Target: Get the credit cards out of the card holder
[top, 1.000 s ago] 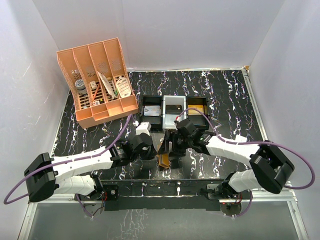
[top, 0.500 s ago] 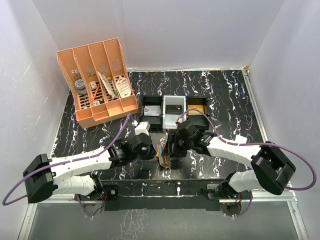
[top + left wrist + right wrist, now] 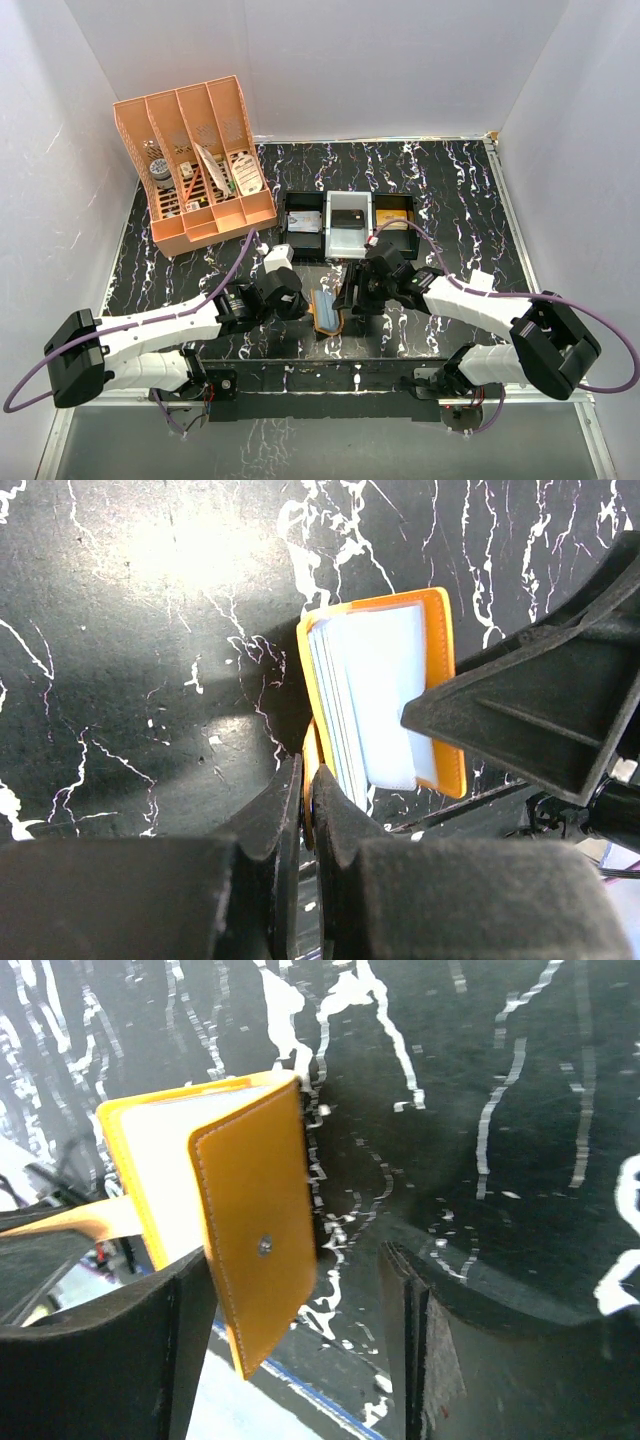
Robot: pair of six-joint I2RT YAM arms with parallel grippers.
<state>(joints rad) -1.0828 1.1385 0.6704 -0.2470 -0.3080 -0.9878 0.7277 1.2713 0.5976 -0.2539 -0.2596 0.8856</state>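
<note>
— In front of the black trays (image 3: 300, 225), the card holder (image 3: 327, 311) stands half open on edge, credit cards (image 3: 365, 695) inside.
— Who has it?
— The left gripper (image 3: 305, 790) pinches one orange edge. The right gripper (image 3: 298, 1265) is spread, a gap between the cover and its far finger.
</note>
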